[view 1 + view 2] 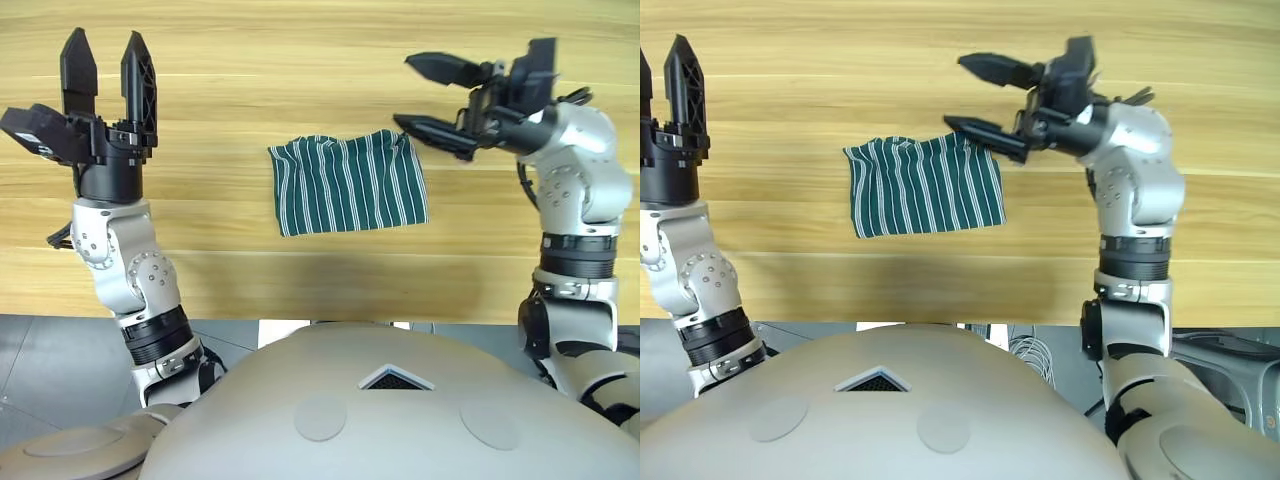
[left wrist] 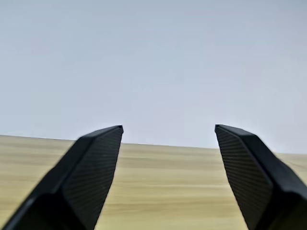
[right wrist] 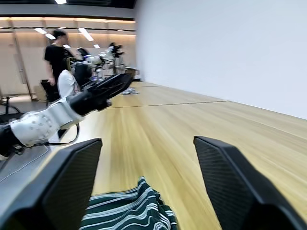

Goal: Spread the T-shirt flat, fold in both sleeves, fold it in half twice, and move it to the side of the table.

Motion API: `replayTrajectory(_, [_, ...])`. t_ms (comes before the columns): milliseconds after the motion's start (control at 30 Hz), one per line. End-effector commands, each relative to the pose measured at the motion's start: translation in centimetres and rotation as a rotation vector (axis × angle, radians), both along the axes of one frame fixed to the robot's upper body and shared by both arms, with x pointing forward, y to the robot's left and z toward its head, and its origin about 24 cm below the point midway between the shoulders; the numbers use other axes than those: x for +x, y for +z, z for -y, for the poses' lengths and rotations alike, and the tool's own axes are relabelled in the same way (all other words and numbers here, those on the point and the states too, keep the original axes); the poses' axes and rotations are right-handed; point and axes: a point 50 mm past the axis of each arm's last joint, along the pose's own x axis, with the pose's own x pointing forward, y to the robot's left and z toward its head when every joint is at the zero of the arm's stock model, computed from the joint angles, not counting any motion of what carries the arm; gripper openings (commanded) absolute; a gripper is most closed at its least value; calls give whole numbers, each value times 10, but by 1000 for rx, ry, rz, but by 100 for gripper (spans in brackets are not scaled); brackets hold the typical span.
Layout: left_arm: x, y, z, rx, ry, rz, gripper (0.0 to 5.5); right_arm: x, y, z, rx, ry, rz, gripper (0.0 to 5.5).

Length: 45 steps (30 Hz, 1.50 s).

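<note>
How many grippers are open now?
2. The left gripper is raised over the table, left side; the right gripper is by the far right corner of the folded T-shirt.

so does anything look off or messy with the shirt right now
Only mildly: the folded T-shirt lies a bit askew to the planks of the table, and its far edge is rumpled by the corner next to the open right end effector. The open left end effector is well clear. Nothing looks damaged.

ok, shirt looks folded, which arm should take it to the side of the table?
Right, probably. The right gripper is open right beside the far right corner of the folded T-shirt. The left gripper, also open, points upward well off to the shirt's left.
</note>
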Motion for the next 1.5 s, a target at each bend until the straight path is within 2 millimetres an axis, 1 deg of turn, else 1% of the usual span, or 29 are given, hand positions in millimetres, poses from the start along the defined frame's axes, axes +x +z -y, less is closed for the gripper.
replayTrajectory(33, [-3,-6,1,22,47,-7,344,-11,-13,-27,-136,21,85,266])
replayTrajectory(100, [-4,-7,4,36,55,-1,344,-9,-23,-31,-173,20,83,233])
replayTrajectory(167, [-4,-7,7,39,50,5,344,-5,-31,-30,-184,18,56,204])
replayTrajectory(300, [-2,-11,10,46,39,0,344,-1,-41,-29,-168,46,-1,127])
replayTrajectory(500, [-2,-17,11,51,27,-8,344,5,-57,-25,-197,46,-40,12])
replayTrajectory(533, [-2,-17,11,52,26,-8,344,7,-60,-25,-202,46,-51,2])
replayTrajectory(667, [-3,-17,12,59,22,-4,344,13,-77,-24,-249,24,-103,2])
replayTrajectory(767, [-4,-17,13,62,17,0,344,24,-94,-24,-327,-68,-143,2])
replayTrajectory(867, [-5,-18,13,61,16,5,344,34,-114,-16,-419,-164,-251,2])
replayTrajectory(1000, [-6,-18,13,58,16,8,344,30,-133,-7,-472,-165,-336,2])
replayTrajectory(1167, [-8,-17,12,61,18,13,344,24,-143,-4,-497,-132,-366,2])
replayTrajectory(1267, [-8,-15,11,63,21,17,344,27,-140,3,-473,-172,-355,2])
replayTrajectory(1367, [-10,-15,10,63,26,19,344,40,-124,13,-427,-267,-291,2])
replayTrajectory(1433, [-10,-14,12,65,25,25,344,48,-99,25,-278,-331,-258,2])
replayTrajectory(1500, [-10,-13,13,66,22,30,344,48,-75,35,-112,-335,-281,2])
